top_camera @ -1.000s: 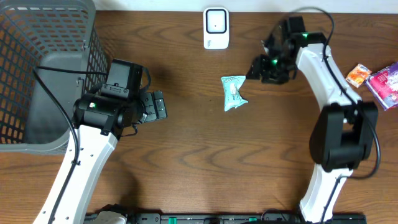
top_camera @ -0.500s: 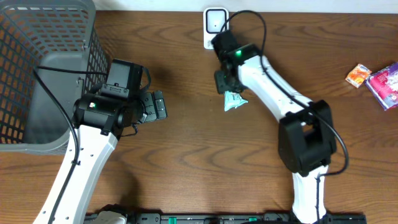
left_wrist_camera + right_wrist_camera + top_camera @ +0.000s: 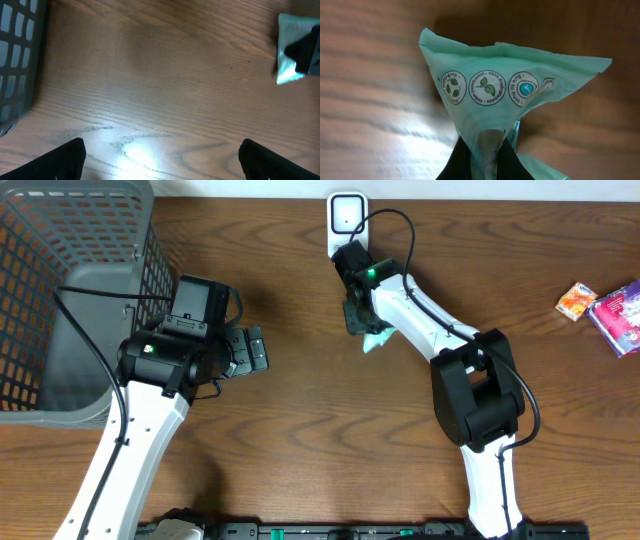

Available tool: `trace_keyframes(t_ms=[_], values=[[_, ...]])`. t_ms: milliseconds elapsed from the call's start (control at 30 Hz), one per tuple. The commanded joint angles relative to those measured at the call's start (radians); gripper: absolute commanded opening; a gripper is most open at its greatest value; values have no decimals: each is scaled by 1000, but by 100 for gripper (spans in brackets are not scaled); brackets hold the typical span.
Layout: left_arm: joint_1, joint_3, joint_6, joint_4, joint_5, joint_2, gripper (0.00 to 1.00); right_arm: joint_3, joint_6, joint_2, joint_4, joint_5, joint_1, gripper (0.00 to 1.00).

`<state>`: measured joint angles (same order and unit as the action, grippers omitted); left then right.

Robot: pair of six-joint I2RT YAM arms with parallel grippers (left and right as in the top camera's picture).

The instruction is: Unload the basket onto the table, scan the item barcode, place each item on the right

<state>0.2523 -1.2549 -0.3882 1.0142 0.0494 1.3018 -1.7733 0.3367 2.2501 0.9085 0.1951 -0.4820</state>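
Note:
A mint-green plastic packet (image 3: 505, 95) with round printed symbols lies on the wooden table, and my right gripper (image 3: 490, 155) is shut on its pinched, bunched middle. From overhead, the right gripper (image 3: 358, 315) covers most of the packet (image 3: 378, 342), just below the white barcode scanner (image 3: 347, 222) at the table's back edge. My left gripper (image 3: 250, 350) hangs open over bare wood at the left. In its own view the left gripper (image 3: 162, 165) holds nothing, and the packet (image 3: 289, 47) shows at the far right.
A grey mesh basket (image 3: 70, 300) fills the far left; its wall (image 3: 15, 60) shows in the left wrist view. An orange snack packet (image 3: 577, 300) and a pink one (image 3: 622, 315) lie at the right edge.
My right arm swung left from the table's right side onto the green packet and its jaws closed on it. The packet shifted slightly. The left arm has not moved.

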Motion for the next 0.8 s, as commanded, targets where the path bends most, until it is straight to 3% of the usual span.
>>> trace_keyframes(t_ms=[0, 133, 233, 367, 767], values=[[0, 1, 9, 2, -6, 2, 98, -112, -22, -35, -77, 10, 21, 1], [0, 1, 9, 2, -6, 2, 98, -218, -96, -37, -249, 10, 32, 1], [0, 1, 9, 2, -6, 2, 98, -220, -121, -35, -465, 9, 38, 1], [0, 1, 9, 2, -6, 2, 98, -218, -121, -7, -633, 10, 43, 1], [0, 1, 9, 2, -6, 2, 98, -218, -109, 81, -745, 16, 69, 1]])
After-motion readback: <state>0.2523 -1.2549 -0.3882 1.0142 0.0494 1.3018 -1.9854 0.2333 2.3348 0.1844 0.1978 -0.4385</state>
